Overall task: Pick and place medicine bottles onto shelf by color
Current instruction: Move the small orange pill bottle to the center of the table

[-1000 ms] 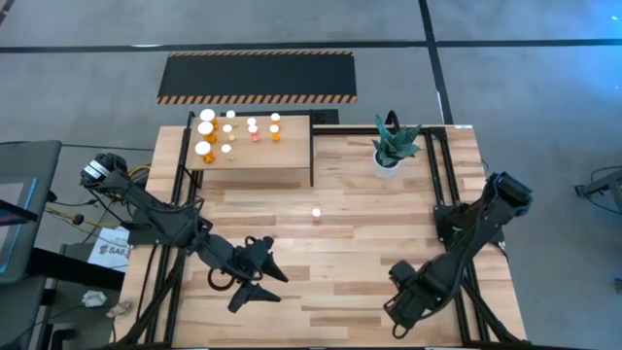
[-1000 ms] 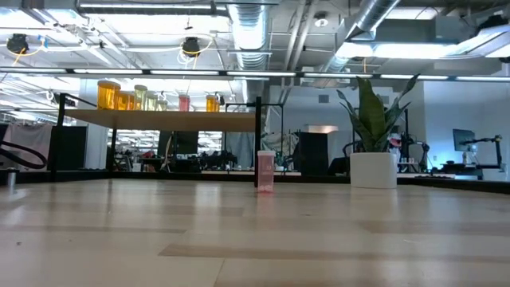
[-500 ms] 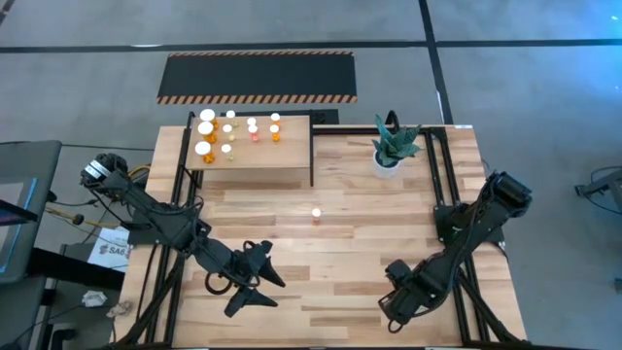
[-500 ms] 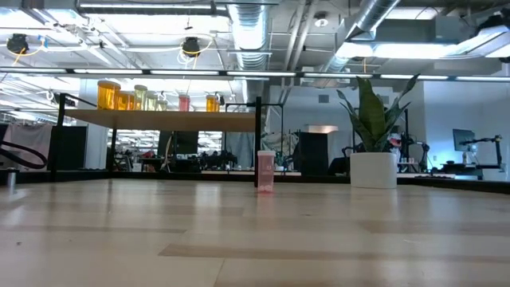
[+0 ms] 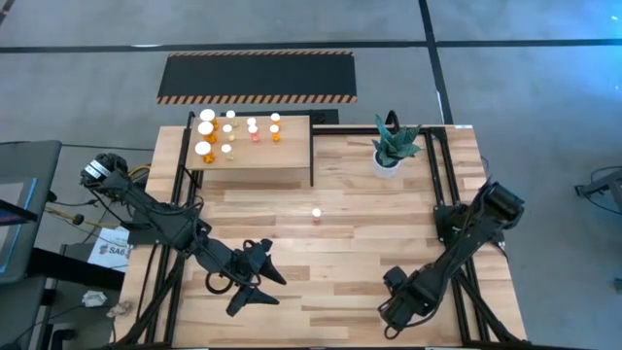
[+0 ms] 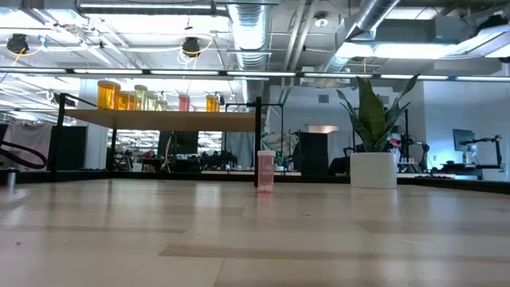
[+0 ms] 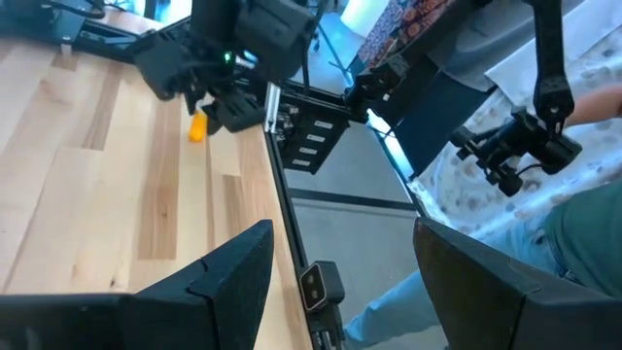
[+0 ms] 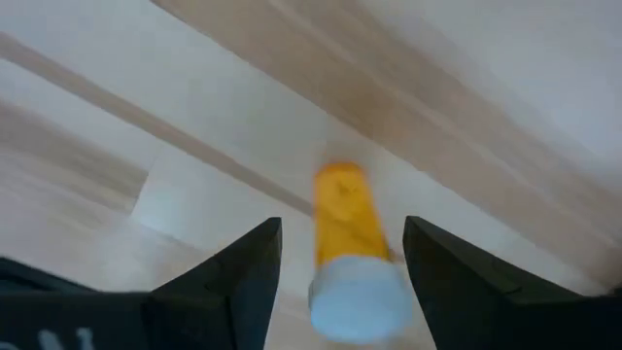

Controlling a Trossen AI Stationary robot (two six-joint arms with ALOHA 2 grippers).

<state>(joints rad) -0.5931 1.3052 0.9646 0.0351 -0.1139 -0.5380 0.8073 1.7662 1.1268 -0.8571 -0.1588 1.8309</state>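
An orange medicine bottle with a white cap stands upright on the table near the front right. My right gripper points down over it, open, one finger on either side, apart from it. The left wrist view shows the same bottle under that gripper. My left gripper hovers open and empty over the table's near left. A pinkish bottle stands upright mid-table. The shelf at the far left carries several bottles on its top.
A white pot with a green plant stands at the far right. A black mat with striped edges lies on the floor beyond the table. Bare wood lies between the shelf and both grippers. A person's clothing shows beyond the table's edge.
My right gripper has sunk toward the table at the near right, staying open and pointing down. The bottles have not moved.
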